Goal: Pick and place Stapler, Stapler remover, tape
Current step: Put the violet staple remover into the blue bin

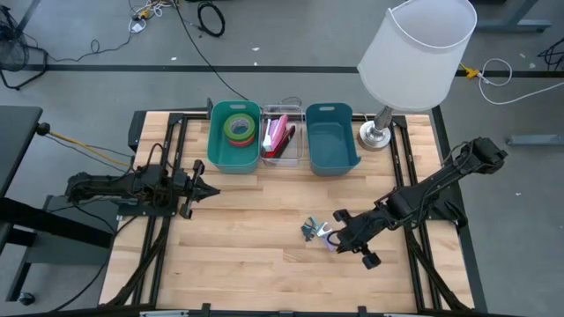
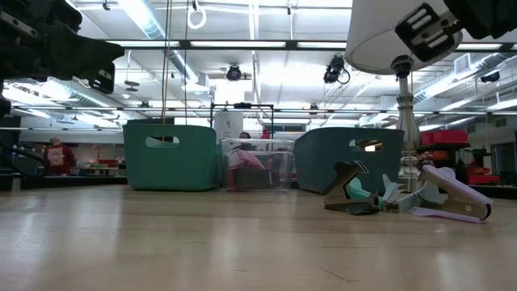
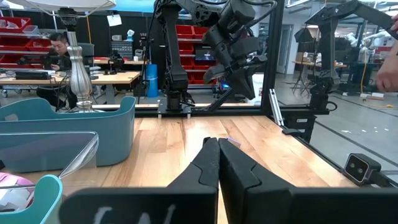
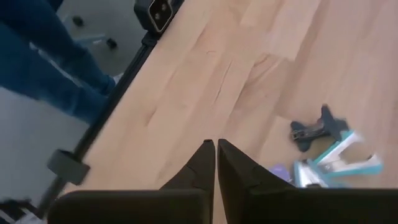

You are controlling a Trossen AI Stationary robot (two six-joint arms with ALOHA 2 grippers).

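Note:
Three staple removers lie in a cluster on the table: a dark one (image 4: pixel 317 129), a teal-and-white one (image 4: pixel 341 163) and a purple one (image 4: pixel 280 171). The high view shows the cluster (image 1: pixel 315 232) right of the table's middle, and the low view shows it (image 2: pixel 355 191) resting on the wood. My right gripper (image 4: pixel 215 149) (image 1: pixel 340 237) is shut and hovers above the table just right of them, touching nothing. Tape rolls (image 1: pixel 238 129) lie in the left teal bin (image 1: pixel 218 150). A red stapler (image 1: pixel 280 138) lies in the clear bin. My left gripper (image 3: pixel 217 148) (image 1: pixel 210 189) is shut and waits near the table's left side.
An empty teal bin (image 1: pixel 330 163) stands right of the clear bin (image 1: pixel 301 132) along the far edge. A lamp with a white shade (image 1: pixel 419 40) and a metal base (image 1: pixel 377 134) stands at the far right. Bare wood lies between the two grippers. A person's legs (image 4: pixel 43 56) show beyond the table's edge.

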